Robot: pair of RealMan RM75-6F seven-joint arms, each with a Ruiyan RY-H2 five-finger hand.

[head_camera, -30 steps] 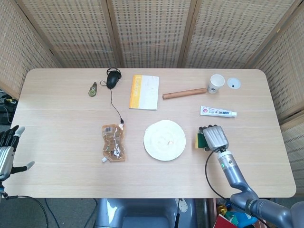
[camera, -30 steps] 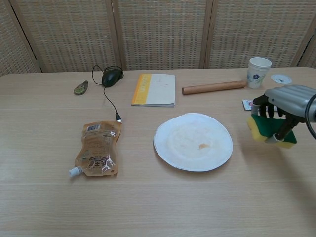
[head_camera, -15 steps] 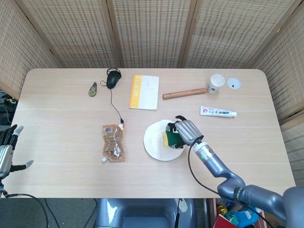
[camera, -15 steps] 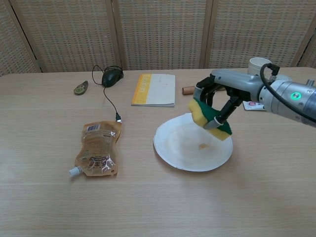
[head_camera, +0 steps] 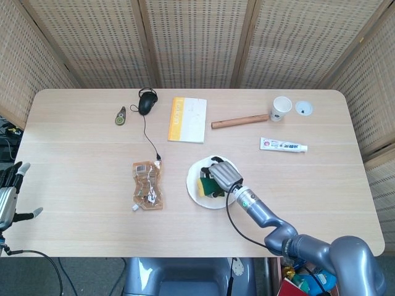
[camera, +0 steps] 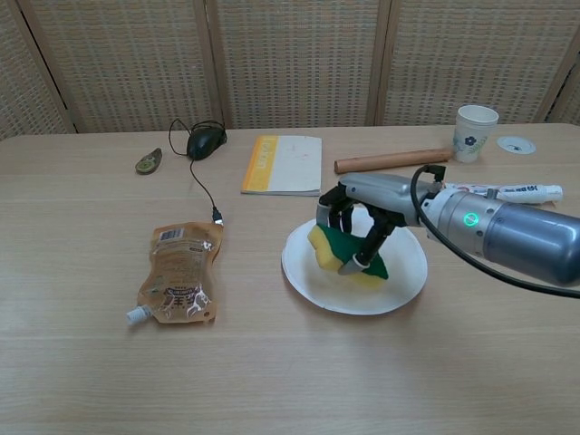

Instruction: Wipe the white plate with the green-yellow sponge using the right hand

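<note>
Green-yellow sponge [camera: 347, 253] lies on the white plate [camera: 403, 280], left of centre, green face up. Right hand [camera: 357, 216] grips it from above, fingers curled round it. Left hand [head_camera: 7, 192] at the table's left edge, fingers apart, holding nothing. Brown pouch [camera: 179, 273] left of plate.

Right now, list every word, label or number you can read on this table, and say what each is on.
No text can be read.
Brown pouch: label too small and blurred.
White toothpaste tube: print blurred.
White paper cup: blue mark, unreadable.
Yellow-spined notebook: no legible text.
</note>
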